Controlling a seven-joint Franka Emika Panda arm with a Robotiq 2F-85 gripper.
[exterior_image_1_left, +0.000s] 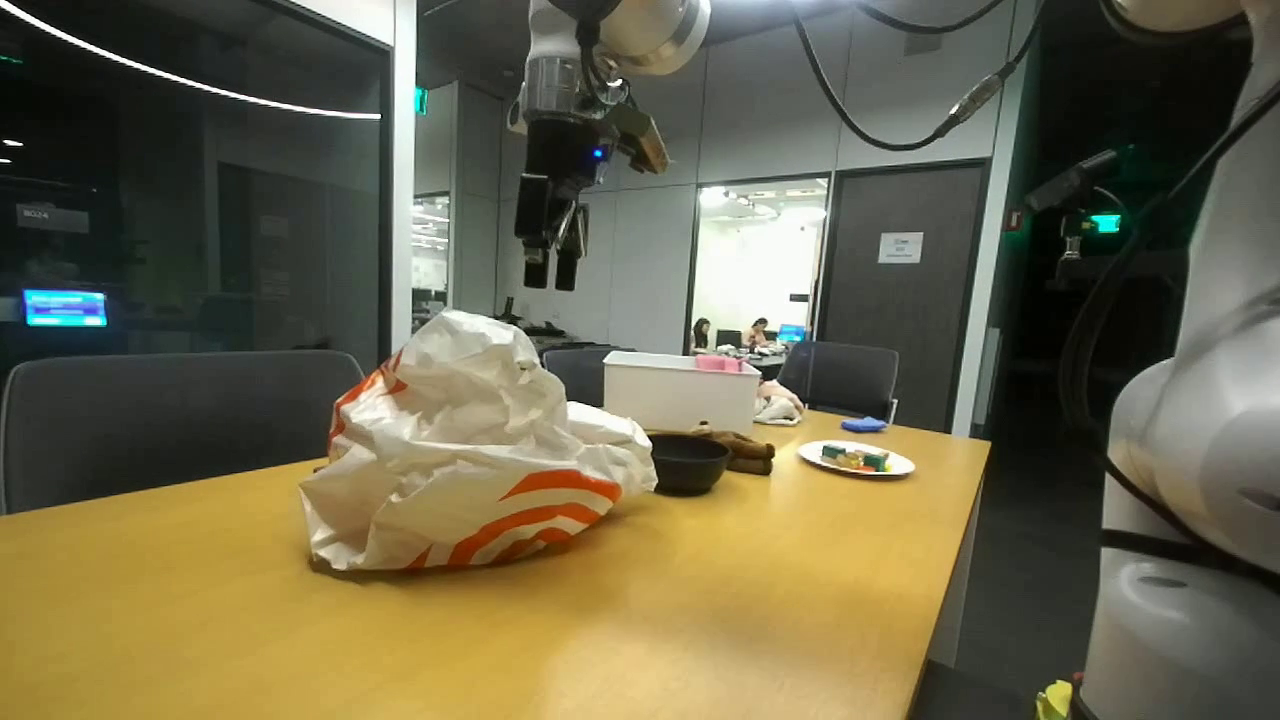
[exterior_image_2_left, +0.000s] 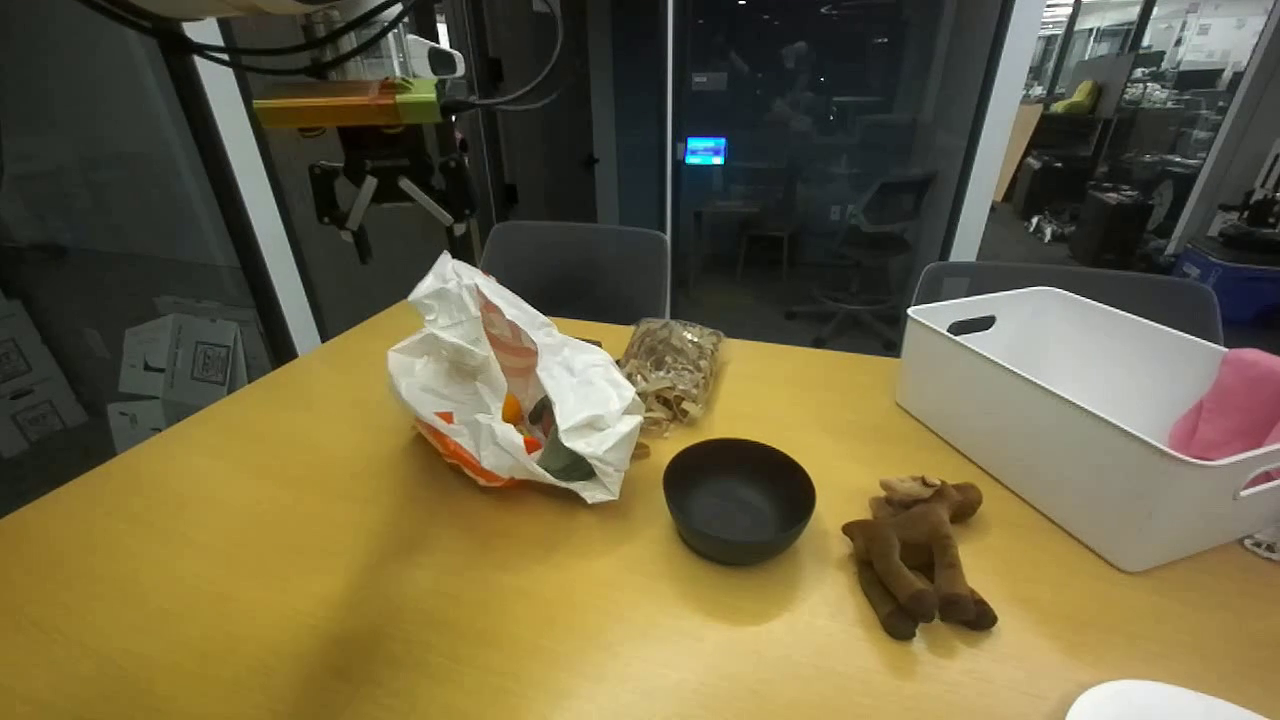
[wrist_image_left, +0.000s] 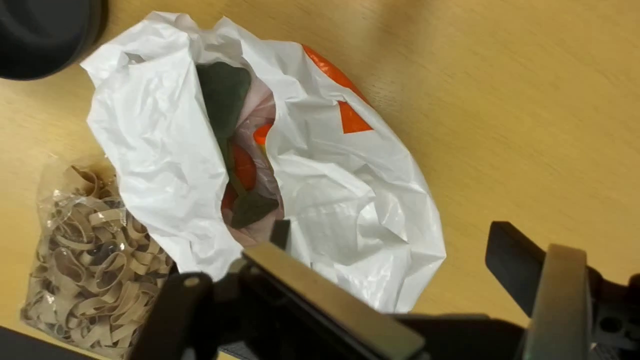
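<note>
Bag (wrist_image_left: 345, 200): thin white plastic, crumpled into soft folds and printed with orange (curved bands, in an exterior view); it lies on the wood-grained table (exterior_image_2_left: 250, 560).
Packet (wrist_image_left: 100, 270): glossy clear film full of curled tan strips, just beside the bag.
Bowl (exterior_image_2_left: 738, 500): round, dark, smooth-walled, near the bag.
Toy (exterior_image_2_left: 915, 560): brown, soft-looking animal with stubby legs, lying between the bowl and the bin (exterior_image_2_left: 1040, 450).
Arm (exterior_image_1_left: 655, 45): comes in from the top in both exterior views, its wrist hanging down.
Gripper (exterior_image_2_left: 412, 243): above the bag and apart from it, pointing downward, two fingers spread wide with a gap between.
Bag mouth: gapes upward in the wrist view, showing dark green leaves (wrist_image_left: 222, 97) on a stem and a rounded orange-red thing (wrist_image_left: 245, 167), partly hidden by folds.
Bin: white, rectangular, with cut-out handles; a pink item (exterior_image_2_left: 1235, 410) sits at one end.
Plate (exterior_image_1_left: 811, 455): white, flat, holding green and yellowish pieces (exterior_image_1_left: 855, 459) too small to name.
</note>
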